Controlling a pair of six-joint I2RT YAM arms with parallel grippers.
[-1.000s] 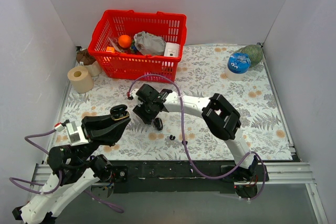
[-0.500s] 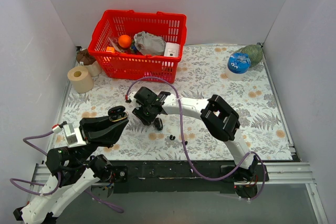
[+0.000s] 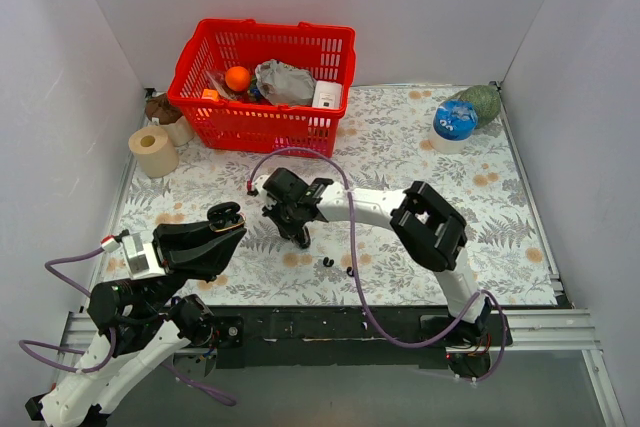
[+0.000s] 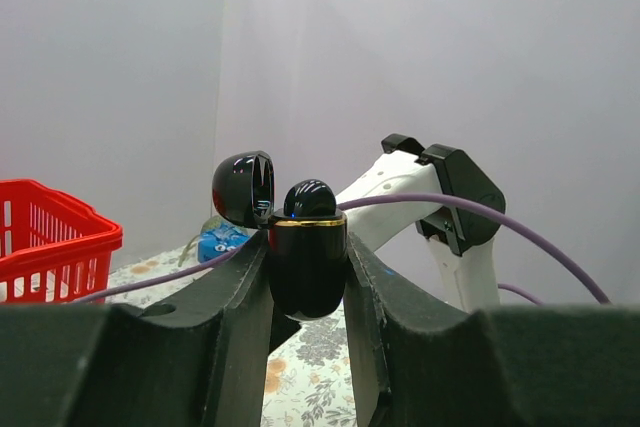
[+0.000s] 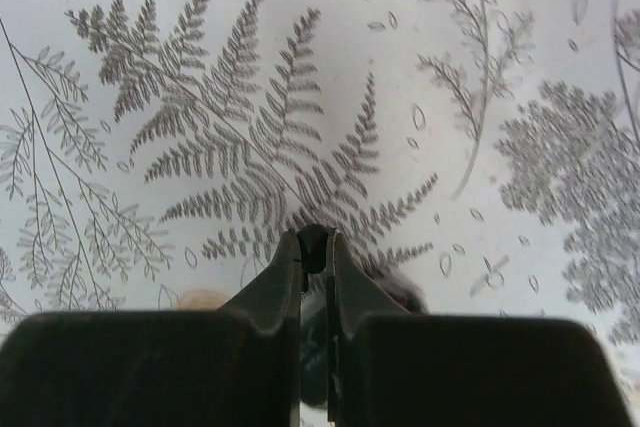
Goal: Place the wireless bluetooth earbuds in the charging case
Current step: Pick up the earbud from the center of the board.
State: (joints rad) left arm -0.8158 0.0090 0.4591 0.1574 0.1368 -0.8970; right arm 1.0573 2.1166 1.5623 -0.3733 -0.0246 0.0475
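Note:
My left gripper is shut on the black charging case with a gold rim, held upright above the table's near left. Its lid stands open, and a black rounded piece sits in its top. Two tiny black earbuds lie on the fern-print cloth, apart from both grippers. Left of them my right gripper points down at the cloth. Its jaws are shut beside a somewhat larger black rounded piece, which lies at the fingertips.
A red basket of odds and ends stands at the back left, with a paper roll beside it. A blue-and-white jar and a green lump sit at the back right. A purple cable loops over the right arm.
The right gripper's jaws have closed from wide apart beside the black rounded piece on the cloth. The left arm has barely moved with the case still held.

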